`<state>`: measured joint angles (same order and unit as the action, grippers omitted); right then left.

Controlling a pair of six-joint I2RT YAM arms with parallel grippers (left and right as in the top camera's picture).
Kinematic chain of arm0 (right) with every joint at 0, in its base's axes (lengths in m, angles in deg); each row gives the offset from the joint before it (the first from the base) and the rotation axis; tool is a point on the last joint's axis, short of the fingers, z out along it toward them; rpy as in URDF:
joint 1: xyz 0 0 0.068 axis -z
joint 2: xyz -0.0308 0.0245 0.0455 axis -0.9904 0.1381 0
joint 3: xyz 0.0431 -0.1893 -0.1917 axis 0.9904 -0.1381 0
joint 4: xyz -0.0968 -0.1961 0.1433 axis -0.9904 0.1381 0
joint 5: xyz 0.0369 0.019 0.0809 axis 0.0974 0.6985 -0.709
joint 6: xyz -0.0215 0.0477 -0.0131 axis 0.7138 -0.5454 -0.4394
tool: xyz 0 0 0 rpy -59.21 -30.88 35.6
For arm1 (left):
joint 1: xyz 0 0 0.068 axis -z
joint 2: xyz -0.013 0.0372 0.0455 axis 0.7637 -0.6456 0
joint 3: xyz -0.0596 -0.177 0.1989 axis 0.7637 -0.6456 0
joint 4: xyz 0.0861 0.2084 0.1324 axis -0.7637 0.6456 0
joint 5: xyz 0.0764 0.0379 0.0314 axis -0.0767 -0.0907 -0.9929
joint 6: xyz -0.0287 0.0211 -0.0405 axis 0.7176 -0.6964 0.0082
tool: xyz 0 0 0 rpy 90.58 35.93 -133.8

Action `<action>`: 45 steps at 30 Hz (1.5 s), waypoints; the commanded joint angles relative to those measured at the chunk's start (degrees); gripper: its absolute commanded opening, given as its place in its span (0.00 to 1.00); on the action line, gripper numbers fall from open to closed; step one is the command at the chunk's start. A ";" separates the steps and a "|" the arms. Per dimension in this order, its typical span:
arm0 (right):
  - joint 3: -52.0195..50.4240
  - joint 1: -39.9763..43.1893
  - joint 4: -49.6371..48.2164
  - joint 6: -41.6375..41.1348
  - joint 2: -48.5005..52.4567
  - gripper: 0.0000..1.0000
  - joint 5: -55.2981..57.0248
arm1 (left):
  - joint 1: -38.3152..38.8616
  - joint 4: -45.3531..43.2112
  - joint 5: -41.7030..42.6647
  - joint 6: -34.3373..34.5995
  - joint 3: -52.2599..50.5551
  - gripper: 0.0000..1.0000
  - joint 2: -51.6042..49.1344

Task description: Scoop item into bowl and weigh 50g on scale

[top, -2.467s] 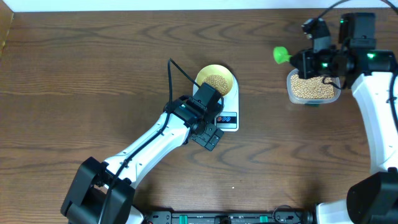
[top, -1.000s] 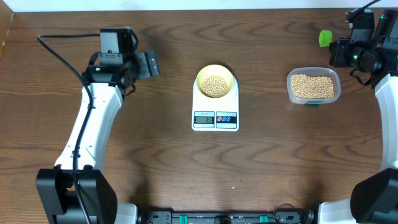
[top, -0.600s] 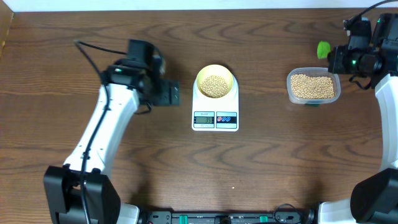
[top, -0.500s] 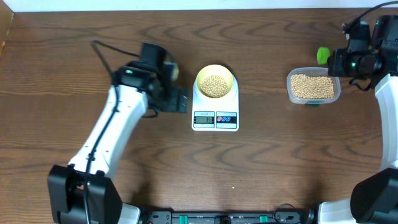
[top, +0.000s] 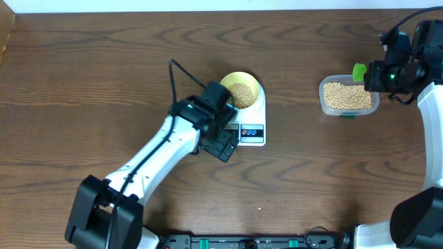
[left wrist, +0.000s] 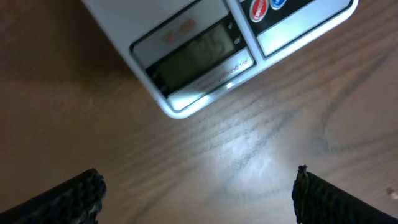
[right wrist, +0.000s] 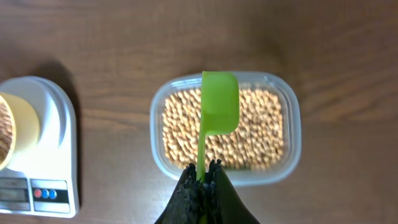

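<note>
The task stands at the weighing stage. The bowl [top: 243,87] sits on the platform end of the scale [top: 255,122] and already holds a layer of the item [top: 241,94]. The remaining stock of beans lies in a clear tub [top: 348,97], well apart from the scale on its right, on the worktop [top: 138,69]. The left gripper [top: 223,145] hovers low over the display end of the scale, jaws wide apart and holding nothing. Its wrist camera is aimed at the display [left wrist: 196,59], but the digits are blurred there and the reading cannot be told. The right gripper [right wrist: 202,173] is closed tight on the handle of a green scoop [right wrist: 219,102]. The scoop is held above the tub, and no beans are visible in its cup. The next move depends on the display. If the reading is short of the target, the scoop should dip into the tub for a small portion, travel to the bowl and tip gradually, so as not to overshoot.
</note>
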<state>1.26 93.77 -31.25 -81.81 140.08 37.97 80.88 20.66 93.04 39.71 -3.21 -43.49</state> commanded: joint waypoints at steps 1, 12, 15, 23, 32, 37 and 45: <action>0.92 -0.02 1.33 -0.17 -0.57 0.01 2.97 | 1.99 -2.38 -3.21 -0.83 -2.60 0.98 0.61; -1.29 0.00 0.24 -0.35 -0.44 0.01 7.19 | 4.02 -6.12 -3.65 -1.88 -4.66 0.98 0.59; -2.54 0.00 -0.70 -0.42 0.39 0.01 5.11 | 4.02 -6.58 -3.65 -1.86 -4.66 0.98 0.61; -3.56 -0.02 -1.81 -0.37 6.71 0.01 -1.66 | 4.02 -6.51 -3.63 -1.84 -4.66 0.98 0.61; -3.56 0.00 -2.60 1.38 13.62 0.01 -5.22 | 4.02 -6.56 -3.63 -1.86 -4.66 0.98 0.61; -3.45 0.28 -2.75 2.43 13.62 0.01 -7.45 | 4.02 -6.71 -3.63 -1.86 -4.66 0.98 0.61; -3.45 4.83 -2.19 2.40 13.62 0.01 -16.96 | 4.02 -6.73 -3.63 -1.86 -4.66 0.98 0.61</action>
<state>-1.89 97.02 -33.70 -80.28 153.02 26.38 84.88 13.92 90.16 38.38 -7.56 -43.51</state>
